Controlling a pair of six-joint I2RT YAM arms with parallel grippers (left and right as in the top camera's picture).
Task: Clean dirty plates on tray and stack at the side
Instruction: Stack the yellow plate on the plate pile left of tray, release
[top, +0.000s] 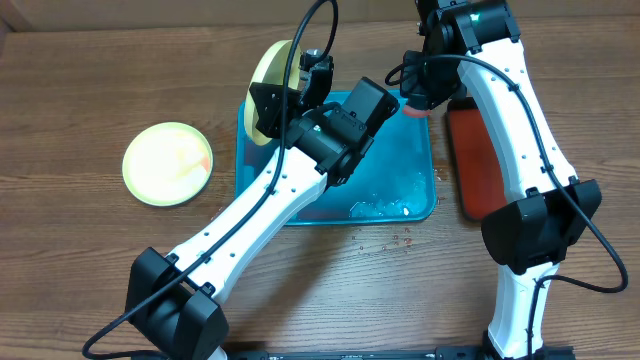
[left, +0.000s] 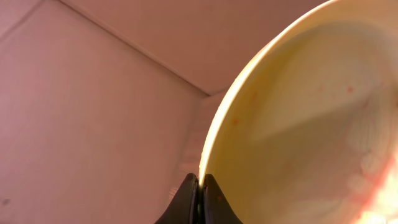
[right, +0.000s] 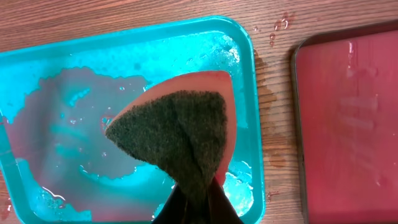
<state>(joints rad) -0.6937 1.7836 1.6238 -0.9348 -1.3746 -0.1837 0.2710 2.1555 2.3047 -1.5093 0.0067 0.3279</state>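
— Where is the plate that the left gripper (left: 200, 186) has?

— Upper middle of the overhead frame: the yellow-green plate (left: 298, 118) stands on edge over the top-left corner of the blue tray (top: 395, 175). The jaws pinch its rim tight (faint red specks dot the cream inside).

— And the right gripper (right: 198, 196)?

— Clamped on a scouring sponge (right: 177, 127), green pad facing the wrist camera, pink backing behind, hanging over the wet tray's right half.

— Any other plate?

— A second plate (top: 168, 163) lies flat on the table (top: 80, 80) at the left of the overhead frame, well apart from the tray. A red tray (right: 348, 124) sits just beside the blue tray, at the right.
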